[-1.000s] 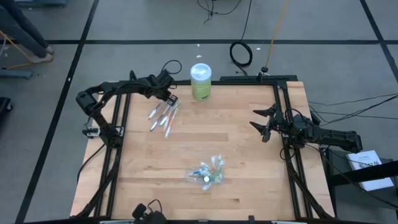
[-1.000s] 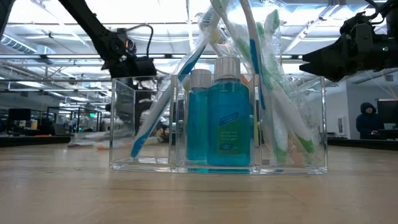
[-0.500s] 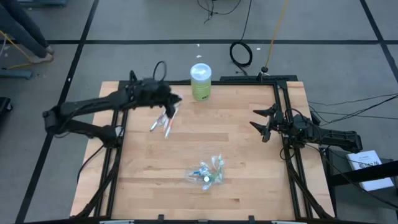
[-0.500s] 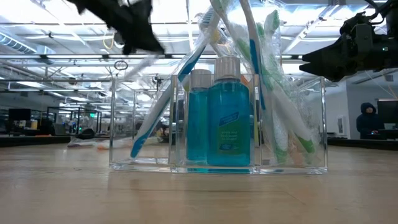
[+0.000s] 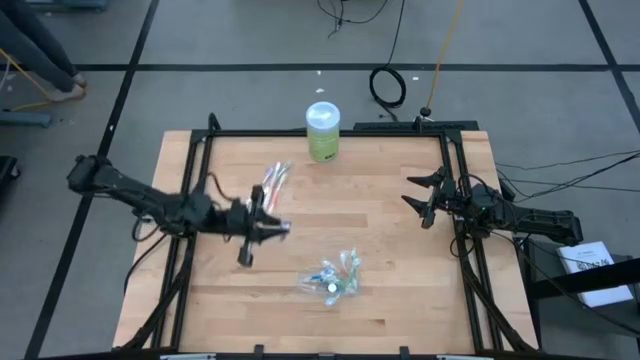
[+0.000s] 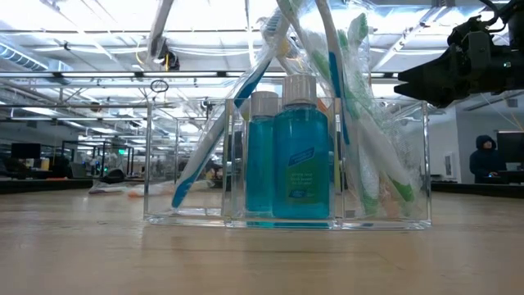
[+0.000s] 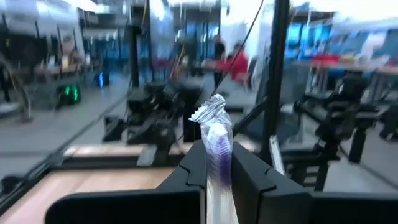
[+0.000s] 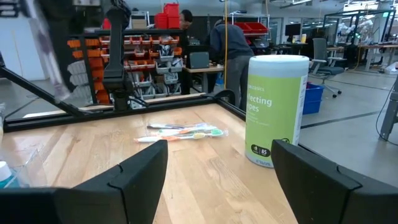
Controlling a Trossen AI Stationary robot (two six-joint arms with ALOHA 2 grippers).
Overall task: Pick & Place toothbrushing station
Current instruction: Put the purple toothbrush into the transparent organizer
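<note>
A clear plastic holder (image 5: 333,275) stands near the table's near edge, with toothbrushes and blue bottles upright in it (image 6: 286,156). Loose wrapped toothbrushes (image 5: 275,180) lie flat on the wood at the far left and show in the right wrist view too (image 8: 183,130). My left gripper (image 5: 265,228) hovers level over the left half of the table, left of the holder, shut on one wrapped toothbrush (image 7: 216,134). My right gripper (image 5: 418,197) waits open at the right edge, with nothing between its fingers (image 8: 221,149). My left gripper pinches the wrapped toothbrush between its two fingers (image 7: 252,171), just below the purple-bristled head (image 7: 217,163). The fingers lie level and point toward the table's right. The head and the crimped wrapper end stick out past the fingertips. The toothbrush is lifted clear of the table.
A green-and-white wipes canister (image 5: 322,130) stands at the far edge, seen close in the right wrist view (image 8: 277,109). A black frame (image 5: 330,133) runs round the table. Bare wood lies between the holder and the loose toothbrushes. People stand in the room beyond.
My left gripper has risen from the loose toothbrushes at the far left and swung toward the table's near edge. It has tipped from pointing down to level and has carried one wrapped toothbrush clear of the wood. The other toothbrushes stay there.
</note>
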